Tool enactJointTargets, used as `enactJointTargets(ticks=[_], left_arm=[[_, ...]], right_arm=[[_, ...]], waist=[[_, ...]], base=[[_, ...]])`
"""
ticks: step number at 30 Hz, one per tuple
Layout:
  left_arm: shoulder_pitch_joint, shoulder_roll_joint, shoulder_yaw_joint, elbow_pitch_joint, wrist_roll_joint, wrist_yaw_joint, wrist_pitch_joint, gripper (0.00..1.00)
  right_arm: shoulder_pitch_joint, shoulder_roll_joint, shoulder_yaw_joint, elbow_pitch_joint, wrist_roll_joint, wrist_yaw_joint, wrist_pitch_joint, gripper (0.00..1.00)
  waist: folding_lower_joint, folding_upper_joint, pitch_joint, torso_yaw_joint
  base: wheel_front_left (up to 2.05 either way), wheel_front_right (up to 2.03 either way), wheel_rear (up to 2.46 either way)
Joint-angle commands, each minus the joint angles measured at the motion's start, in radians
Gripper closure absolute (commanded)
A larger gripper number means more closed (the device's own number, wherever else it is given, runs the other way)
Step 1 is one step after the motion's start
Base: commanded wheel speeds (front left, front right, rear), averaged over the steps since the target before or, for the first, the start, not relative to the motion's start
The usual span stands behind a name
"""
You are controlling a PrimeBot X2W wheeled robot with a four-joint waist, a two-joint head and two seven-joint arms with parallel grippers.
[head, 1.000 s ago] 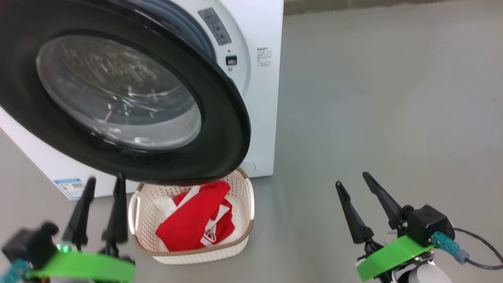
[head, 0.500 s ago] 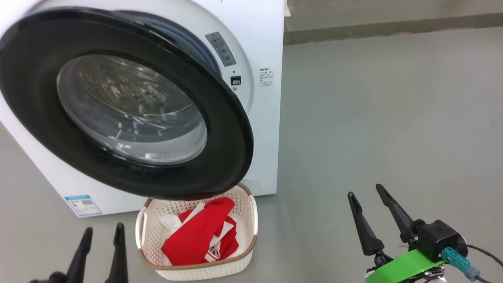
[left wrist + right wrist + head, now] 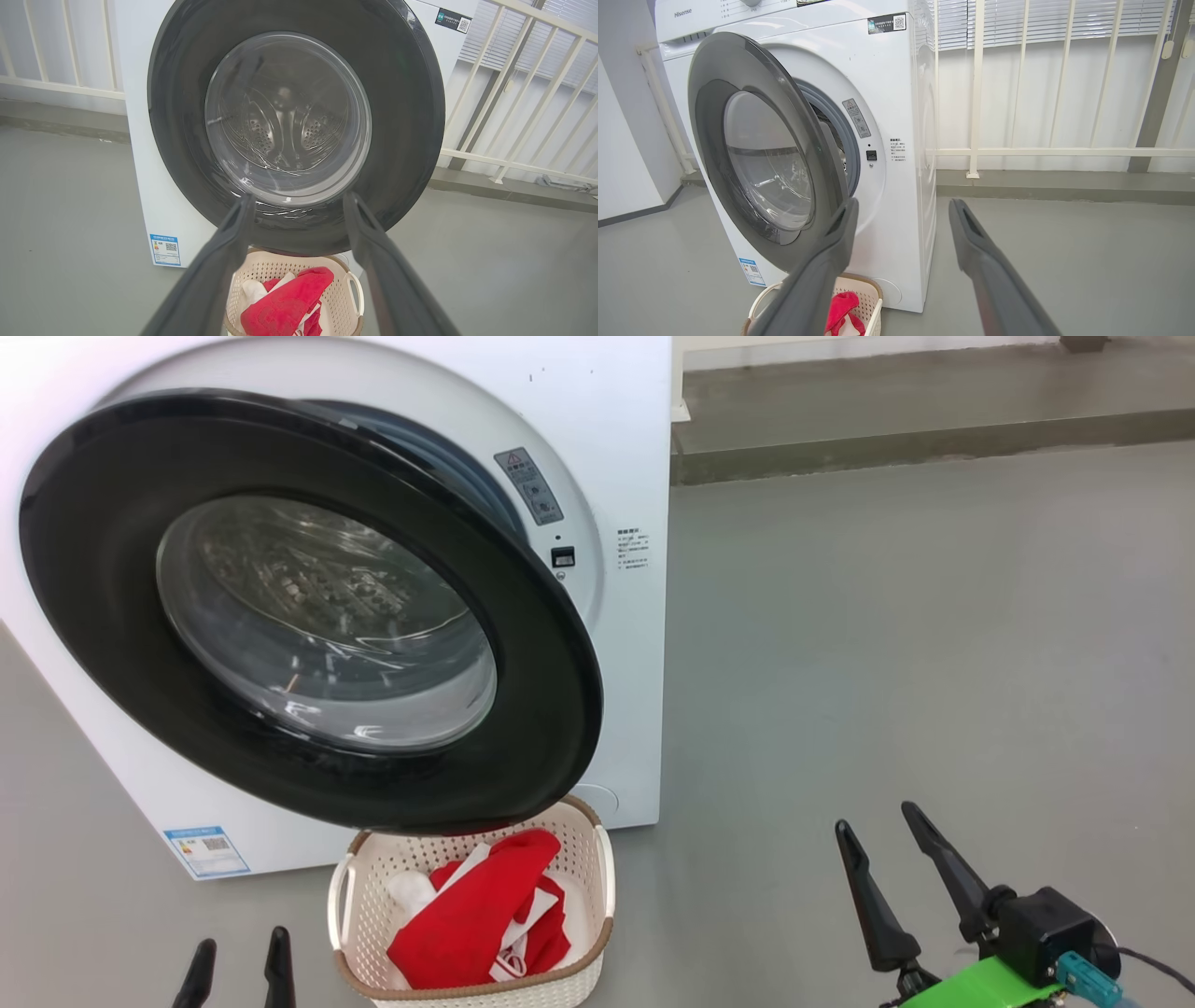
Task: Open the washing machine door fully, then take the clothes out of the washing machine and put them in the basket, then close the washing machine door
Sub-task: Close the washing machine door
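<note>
- While the head view is scanned, the left gripper (image 3: 239, 973) is cropped at the bottom edge, spread and empty; the basket (image 3: 597, 873) is set just beside it, partly hidden under the washing machine door (image 3: 308, 616).
- Red clothes (image 3: 471, 915) are heaped inside; the right gripper (image 3: 878, 821) is held wide, empty, well to the basket's right.
- Left wrist view: the door is faced squarely; the basket is clipped below, between the fingers.
- Right wrist view: the door is seen ajar; the basket is half hidden behind one finger.
</note>
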Motion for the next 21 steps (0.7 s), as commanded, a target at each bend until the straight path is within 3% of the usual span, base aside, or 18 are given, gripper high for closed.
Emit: enactJointTargets(ticks=[1, 17, 19, 20, 21], left_arm=[[-0.023, 0.011, 0.043, -0.019, 0.014, -0.004, -0.012, 0.0], [-0.038, 0.01, 0.036, 0.004, 0.058, -0.014, -0.012, 0.0], [-0.04, 0.01, 0.034, 0.007, 0.064, -0.015, -0.012, 0.0], [-0.042, 0.009, 0.034, 0.008, 0.065, -0.015, -0.012, 0.0], [-0.043, 0.008, 0.032, 0.009, 0.067, -0.014, -0.012, 0.0]], right_arm=[[-0.013, -0.004, 0.018, -0.028, -0.018, 0.006, -0.006, 0.0], [-0.02, -0.005, 0.047, -0.015, -0.016, 0.006, -0.006, 0.02], [-0.024, -0.005, 0.05, -0.012, -0.015, 0.006, -0.006, 0.51], [-0.028, -0.005, 0.053, -0.009, -0.015, 0.006, -0.006, 0.56], [-0.033, -0.005, 0.059, -0.005, -0.015, 0.006, -0.006, 0.84]], waist=[[0.0, -0.0001, -0.001, 0.001], [0.0, -0.0001, -0.002, 0.01], [0.0, -0.0001, 0.0, 0.012], [0.0, -0.0001, 0.001, 0.013], [0.0, -0.0001, 0.003, 0.015]], base=[[0.0, 0.0, 0.0], [0.0, 0.0, 0.0], [0.0, 0.0, 0.0], [0.0, 0.0, 0.0], [0.0, 0.0, 0.0]])
